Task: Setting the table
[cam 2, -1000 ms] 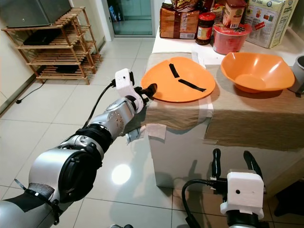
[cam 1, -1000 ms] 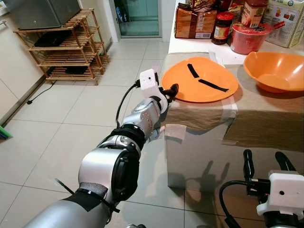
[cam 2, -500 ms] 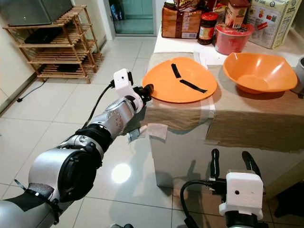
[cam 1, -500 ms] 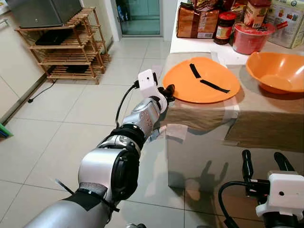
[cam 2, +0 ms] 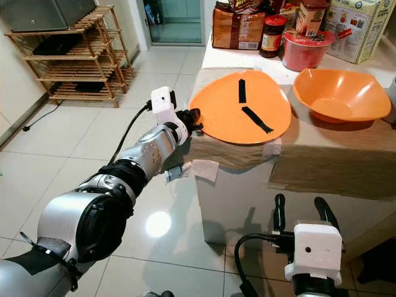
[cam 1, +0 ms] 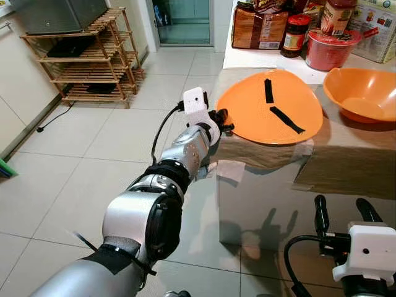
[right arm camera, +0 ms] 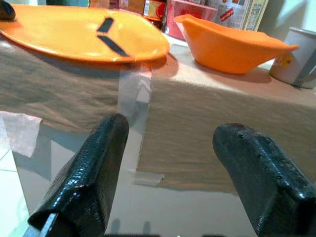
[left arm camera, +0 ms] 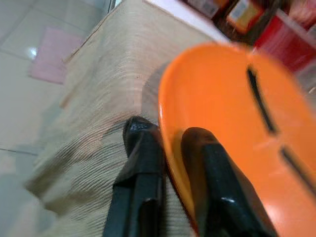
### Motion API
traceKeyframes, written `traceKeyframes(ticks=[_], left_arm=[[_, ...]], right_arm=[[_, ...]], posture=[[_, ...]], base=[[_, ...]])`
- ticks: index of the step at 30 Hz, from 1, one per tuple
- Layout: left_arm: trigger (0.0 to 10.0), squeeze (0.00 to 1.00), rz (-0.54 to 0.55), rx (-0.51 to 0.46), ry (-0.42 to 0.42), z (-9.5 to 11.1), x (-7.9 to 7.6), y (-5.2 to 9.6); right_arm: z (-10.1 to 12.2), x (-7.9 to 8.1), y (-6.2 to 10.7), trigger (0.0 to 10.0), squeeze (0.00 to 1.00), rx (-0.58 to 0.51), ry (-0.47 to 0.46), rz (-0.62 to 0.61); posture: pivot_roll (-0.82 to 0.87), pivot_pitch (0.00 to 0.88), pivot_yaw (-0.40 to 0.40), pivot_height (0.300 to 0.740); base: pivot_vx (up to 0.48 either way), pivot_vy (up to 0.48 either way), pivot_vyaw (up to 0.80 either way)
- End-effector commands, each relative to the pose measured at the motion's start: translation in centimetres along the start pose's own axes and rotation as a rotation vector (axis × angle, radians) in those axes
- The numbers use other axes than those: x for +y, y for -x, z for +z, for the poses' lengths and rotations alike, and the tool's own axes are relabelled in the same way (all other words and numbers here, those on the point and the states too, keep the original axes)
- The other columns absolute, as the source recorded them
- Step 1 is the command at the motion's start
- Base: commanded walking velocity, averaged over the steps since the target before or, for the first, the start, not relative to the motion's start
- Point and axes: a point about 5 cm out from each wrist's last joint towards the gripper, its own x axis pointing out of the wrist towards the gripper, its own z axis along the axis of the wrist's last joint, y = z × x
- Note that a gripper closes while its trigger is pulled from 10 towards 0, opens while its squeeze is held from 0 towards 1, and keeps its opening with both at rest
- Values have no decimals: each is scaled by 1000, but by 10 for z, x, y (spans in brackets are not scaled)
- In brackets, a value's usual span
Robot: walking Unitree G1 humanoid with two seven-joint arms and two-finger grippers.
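Observation:
An orange plate [cam 1: 272, 105] with two black tape strips lies at the near left corner of the cloth-covered table [cam 1: 346, 154], its left side lifted off the cloth. My left gripper [cam 1: 221, 121] is shut on the plate's left rim; in the left wrist view one black finger [left arm camera: 140, 163] is under the rim and the other over the plate [left arm camera: 232, 133]. An orange bowl [cam 1: 362, 93] sits to the plate's right. My right gripper [cam 1: 340, 213] hangs open below the table's front edge, apart from everything.
Jars, a red tub [cam 1: 328, 49] and boxes crowd the back of the table. A grey cup [right arm camera: 298, 57] stands right of the bowl. A wooden rack [cam 1: 83, 59] stands at the far left on tiled floor, with open floor left of the table.
The plate has turned and tilted up in my left gripper, its tape strips now pointing more toward me. The right arm has stayed put.

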Motion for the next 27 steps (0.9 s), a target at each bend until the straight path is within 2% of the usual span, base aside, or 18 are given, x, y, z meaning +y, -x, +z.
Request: traceKeyframes(ticks=[1,6,12,20,21,22,23,24,25,27], left_arm=[[0,0,-126,18,76,-6,-43,-6],[0,0,-170,-46,170,13,-48,-7],[0,0,-162,-75,236,20,-46,-7],[0,0,-127,-102,260,24,-39,-6],[0,0,-120,-111,202,25,-38,-6],[0,0,-120,-111,202,25,-38,-6],[0,0,-119,-124,127,27,-38,-6],[0,0,-147,-149,-11,30,-42,-5],[0,0,-158,-159,-60,31,-43,-5],[0,0,-172,-170,-100,32,-44,-5]], right_arm=[[0,2,0,10000,0,8,-1,6],[-2,4,-3,10000,0,5,-5,17],[-3,5,-7,10000,0,2,-7,21],[-4,5,-10,10000,0,-1,-6,20],[-4,5,-10,10000,0,-2,-6,21],[-4,5,-10,10000,0,-2,-6,21],[-4,5,-11,10000,0,-3,-6,21],[-4,6,-12,10000,0,-5,-7,22],[-5,6,-12,10000,0,-5,-8,22],[-5,7,-13,10000,0,-6,-10,23]], posture=[[-327,46,129,740],[-312,39,123,740],[-305,31,123,740],[-305,26,122,740],[-305,24,121,740],[-305,24,121,740],[-305,24,121,740],[-303,23,121,740],[-295,20,121,740],[-290,17,122,740]], base=[[0,0,0],[0,0,0],[0,0,0],[0,0,0],[0,0,0],[0,0,0],[0,0,0],[0,0,0],[0,0,0],[0,0,0]])
